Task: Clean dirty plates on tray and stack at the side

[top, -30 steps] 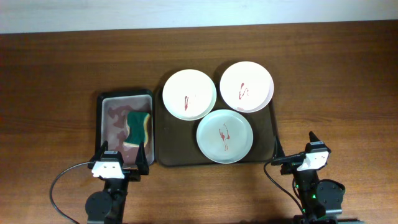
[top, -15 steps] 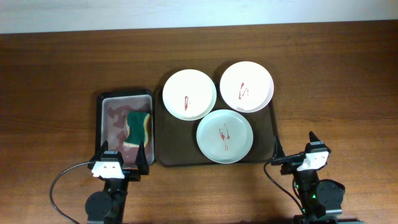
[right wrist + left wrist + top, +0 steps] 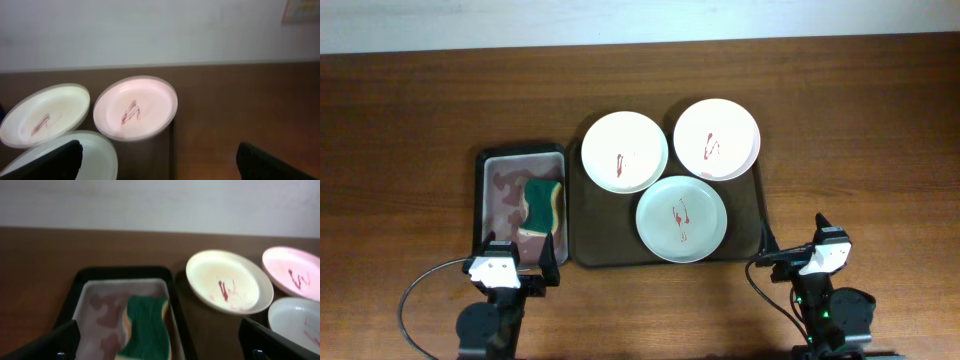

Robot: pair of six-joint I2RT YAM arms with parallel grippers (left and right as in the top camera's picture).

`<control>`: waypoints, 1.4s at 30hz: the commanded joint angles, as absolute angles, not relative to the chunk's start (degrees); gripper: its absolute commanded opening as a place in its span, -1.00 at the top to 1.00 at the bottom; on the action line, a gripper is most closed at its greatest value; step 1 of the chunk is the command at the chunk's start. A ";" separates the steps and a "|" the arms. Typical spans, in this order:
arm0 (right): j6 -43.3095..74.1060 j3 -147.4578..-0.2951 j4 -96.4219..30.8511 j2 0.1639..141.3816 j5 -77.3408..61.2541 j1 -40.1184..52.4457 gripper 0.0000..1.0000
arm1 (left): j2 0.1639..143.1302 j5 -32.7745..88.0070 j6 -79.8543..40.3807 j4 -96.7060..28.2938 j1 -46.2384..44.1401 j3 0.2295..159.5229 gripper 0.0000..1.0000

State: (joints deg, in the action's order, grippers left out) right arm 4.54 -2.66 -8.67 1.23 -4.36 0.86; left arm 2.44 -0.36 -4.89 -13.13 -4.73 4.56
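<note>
Three plates (image 3: 681, 218) lie on the tray (image 3: 588, 240), none stacked, each marked with red streaks.

Overhead view:
1. One white plate (image 3: 625, 152) occupies the tray's far corner on the side of the grey metal tray (image 3: 485, 205). A second white plate (image 3: 717, 139) occupies the other far corner. The mint-green plate (image 3: 681, 218) sits on the tray's near half, and its rim appears to meet both white plates.
2. The grey metal tray lies just beside the tray and carries a green sponge (image 3: 544, 203).
3. The left hand (image 3: 520, 255) waits at the near end of the grey metal tray. The right hand (image 3: 792, 240) waits off the tray's opposite near corner, above the bare surface (image 3: 880, 150). Both are fully spread and hold nothing.

Left wrist view: the sponge lies straight ahead, between the widely parted fingers (image 3: 55, 342), with no contact. The plates appear beyond it, toward the tray.

Right wrist view: the second white plate is centred ahead and looks pink-tinted here. The other two plates are partly cut off. The fingers (image 3: 45, 160) are wide apart and empty.

Step in hand: cleaning has not started. The likely next move is for the left hand to advance, descend and close on the sponge. The right hand would then need to steady a plate for wiping.
</note>
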 commanded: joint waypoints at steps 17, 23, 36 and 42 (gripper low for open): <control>5.19 -44.58 -39.55 43.90 -5.56 1.21 -0.97 | 39.94 0.12 -3.75 -34.26 -4.43 41.10 -0.99; 3.42 -57.82 -52.40 56.03 -5.80 1.21 -0.97 | 53.78 0.19 -3.73 -48.01 -4.43 53.82 -0.99; 3.44 -61.47 -53.58 62.26 -13.34 1.21 -0.97 | 70.46 -1.87 -3.79 -39.59 -4.43 56.14 -0.99; 3.44 -61.47 -53.63 62.26 -13.32 1.21 -0.97 | 81.82 -3.40 -6.85 -38.68 -4.29 56.14 -0.70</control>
